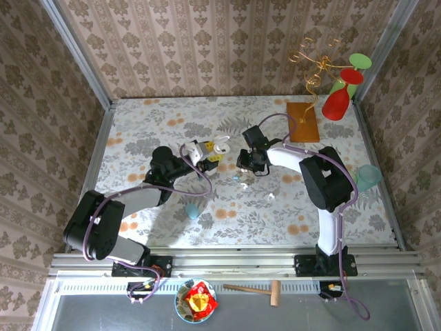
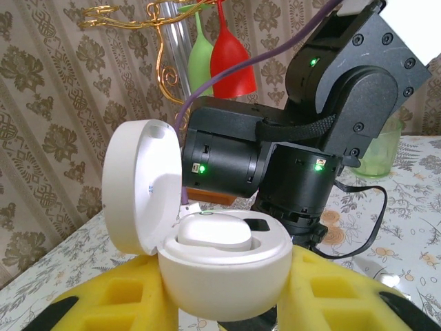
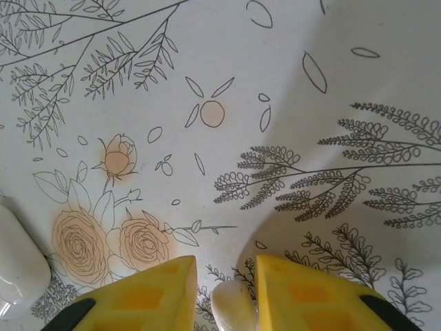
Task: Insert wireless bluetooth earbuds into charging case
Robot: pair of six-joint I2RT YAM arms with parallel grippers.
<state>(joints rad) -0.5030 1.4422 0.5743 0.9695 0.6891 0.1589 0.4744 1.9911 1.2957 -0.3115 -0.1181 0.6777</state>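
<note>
Top external view: my left end effector is nearly closed on one white charging case, which it holds up over the middle of the surface. My right end effector hangs low just beside it. The case lies to the left of the right end effector and slightly farther from the bases. One pale blue case rests on the surface nearer the bases. One small pale piece lies close to the right arm and is too small to identify. Left wrist view: the case sits clamped between the two yellow pads, with its lid swung open to the left and its mouth facing up. I count one seated earbud and one empty pocket beside it. Right wrist view: the right jaws stand partly open. One loose earbud lies on the surface in the gap, against the right pad and apart from the left pad, so nothing is gripped. Only the earbud's upper end shows at the frame edge, so I cannot tell its long axis. One white rounded object lies at the left edge and cannot be identified. Judgement: the right arm is nearer the loose earbud; once gripped, the earbud goes left to the empty pocket.
</note>
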